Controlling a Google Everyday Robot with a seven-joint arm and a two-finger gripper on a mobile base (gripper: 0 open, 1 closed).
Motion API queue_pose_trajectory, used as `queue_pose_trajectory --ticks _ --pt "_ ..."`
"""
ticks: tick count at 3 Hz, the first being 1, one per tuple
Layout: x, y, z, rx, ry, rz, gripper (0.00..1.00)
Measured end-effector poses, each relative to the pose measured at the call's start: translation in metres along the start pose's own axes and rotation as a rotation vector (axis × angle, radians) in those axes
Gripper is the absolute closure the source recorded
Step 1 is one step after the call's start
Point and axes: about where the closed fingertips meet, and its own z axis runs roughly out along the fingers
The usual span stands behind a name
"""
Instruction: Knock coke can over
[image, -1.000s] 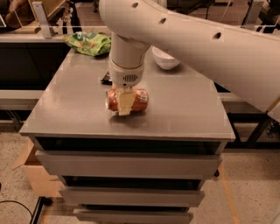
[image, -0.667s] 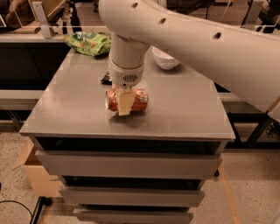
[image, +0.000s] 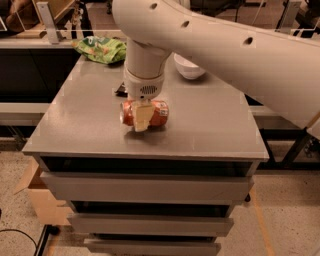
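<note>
- Target: small orange-red aluminium coke can lies on its side on the flat grey cabinet top, near the middle, a bit toward the front edge.
- Can axis runs roughly left-right across the view; one end faces left.
- White arm comes in from the upper right and drops vertically onto the can.
- Pale two-finger gripper sits right at the can, its cream tip overlapping the can's front face and ending a little above the surface.
- Gripper state: cannot tell whether it is spread or clamping; the wrist hides the back side.
- Crinkly green chip bag at the back-left corner, well apart from the can.
- White round bowl at the back, right of the arm's wrist.
- Dark flat wrapper just behind the can, partly hidden by the wrist.
- Brown cardboard box on the floor at lower left.
</note>
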Motion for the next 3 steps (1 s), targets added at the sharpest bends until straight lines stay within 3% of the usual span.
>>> queue_pose_trajectory --ticks 1,3 --pt "-0.0003 0.0003 -0.0001 0.001 0.0 -0.001 0.0" --pt "0.0016 0.0006 0.0 0.003 0.007 0.008 0.0"
